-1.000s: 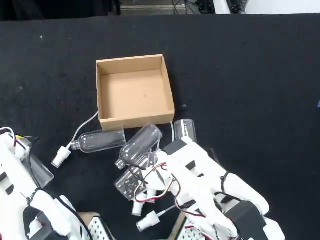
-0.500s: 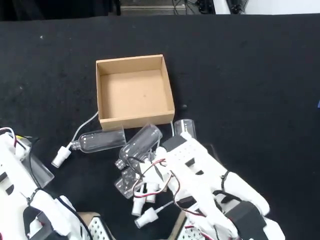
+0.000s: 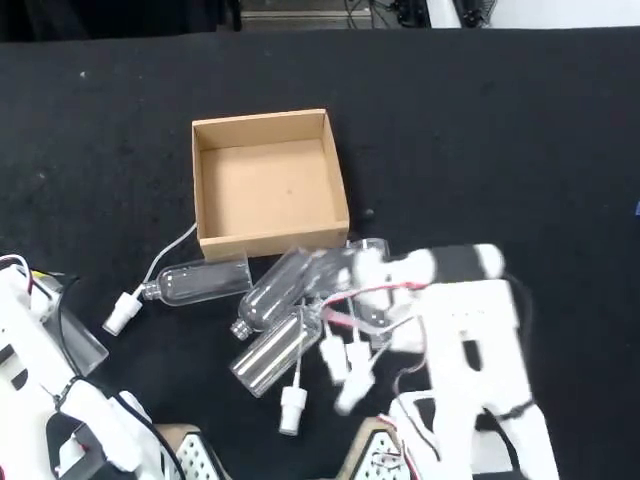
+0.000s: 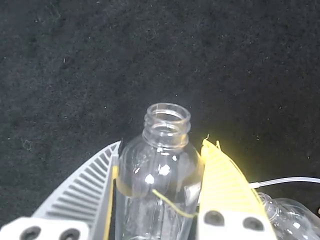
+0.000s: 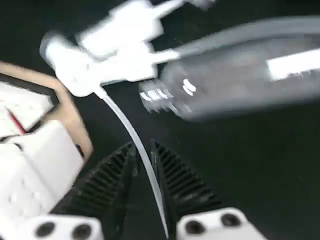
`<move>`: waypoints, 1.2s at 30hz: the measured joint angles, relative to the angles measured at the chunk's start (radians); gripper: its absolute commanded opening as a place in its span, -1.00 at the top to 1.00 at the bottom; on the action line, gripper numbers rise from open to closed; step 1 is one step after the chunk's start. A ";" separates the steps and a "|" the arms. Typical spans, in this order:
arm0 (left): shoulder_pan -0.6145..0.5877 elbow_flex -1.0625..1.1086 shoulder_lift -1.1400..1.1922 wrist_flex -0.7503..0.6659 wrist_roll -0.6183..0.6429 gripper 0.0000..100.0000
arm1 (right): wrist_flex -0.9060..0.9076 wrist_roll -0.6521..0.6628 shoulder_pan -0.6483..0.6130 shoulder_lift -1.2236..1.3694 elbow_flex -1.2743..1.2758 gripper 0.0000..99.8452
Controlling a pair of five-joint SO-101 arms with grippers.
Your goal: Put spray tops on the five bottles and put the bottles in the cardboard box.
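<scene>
Right gripper [image 5: 143,150] seemingly pinching spray tube [image 5: 124,125], bottles [image 3: 283,287] beside cardboard box [image 3: 270,240]

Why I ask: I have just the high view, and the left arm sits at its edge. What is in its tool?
Observer: The left wrist view shows the left tool shut on a clear bottle, gripped from both sides.
Operator: Does that bottle have its top on?
Observer: No, its neck is open and bare.
Operator: And the right arm's tool?
Observer: In the right wrist view the right tool is shut on the thin white tube of a spray top.
</scene>
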 measured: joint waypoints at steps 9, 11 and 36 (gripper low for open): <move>0.000 0.000 0.000 0.000 0.000 0.93 | 0.003 0.161 0.427 -0.002 -0.196 0.98; 0.000 0.000 0.000 0.000 0.000 0.93 | 0.000 0.172 0.486 -0.002 -0.215 0.98; 0.000 0.000 0.000 0.000 0.000 0.93 | -0.183 -0.512 -0.405 -0.006 0.135 0.63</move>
